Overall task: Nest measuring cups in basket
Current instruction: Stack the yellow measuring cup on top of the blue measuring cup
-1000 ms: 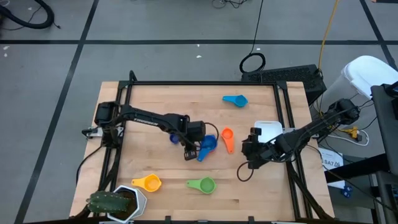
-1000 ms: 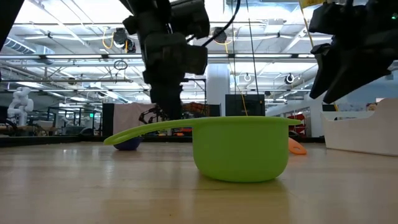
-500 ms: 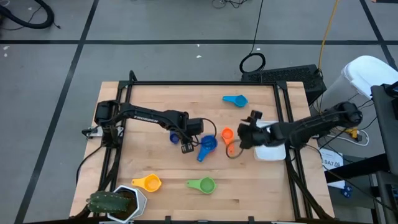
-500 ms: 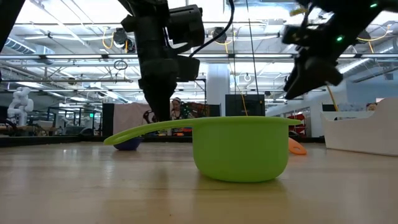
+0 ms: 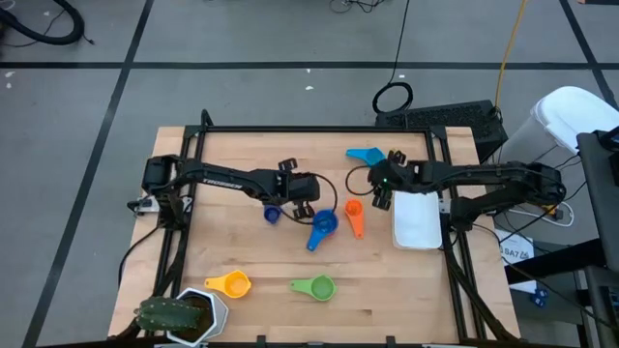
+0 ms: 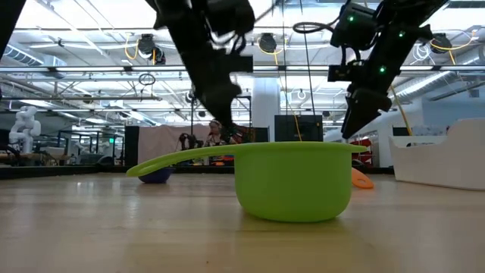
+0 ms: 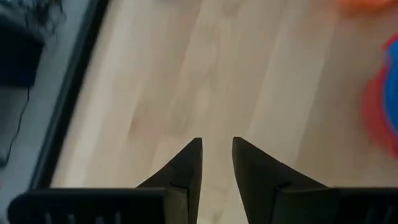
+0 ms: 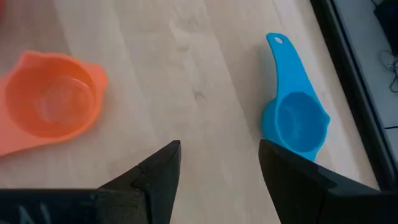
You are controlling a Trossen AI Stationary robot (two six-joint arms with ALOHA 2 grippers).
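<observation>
Six cups rest on their bottoms on the wooden table: light blue [image 5: 366, 155], orange [image 5: 353, 214], red [image 5: 322, 226], dark blue [image 5: 273, 214], yellow [image 5: 230, 283] and green [image 5: 315, 286], with a blue cup nested in the red one. The left wrist view shows a red rim [image 7: 373, 118] beside blue at its edge. The white basket [image 5: 418, 220] sits at the table's right side. My left gripper [image 5: 302, 198] hovers just beyond the blue cup, its fingers a narrow gap apart [image 7: 217, 143] over bare wood. My right gripper [image 5: 379, 188] is open and empty [image 8: 219, 146], above the table between the orange cup [image 8: 53, 102] and the light blue cup [image 8: 295, 121].
A white hexagonal pot with a green plant [image 5: 184, 314] stands at the near left corner. A black frame rail [image 5: 440, 174] runs along the table's edges. The green cup [image 6: 292, 182] fills the low view's foreground. Bare wood lies at the far left of the table.
My right gripper has swung from the basket's near side toward the far edge and to the left, ending between the orange and light blue cups and uncovering the basket. My left gripper has moved from beside the blue cup toward the far edge and risen. No cup has moved.
</observation>
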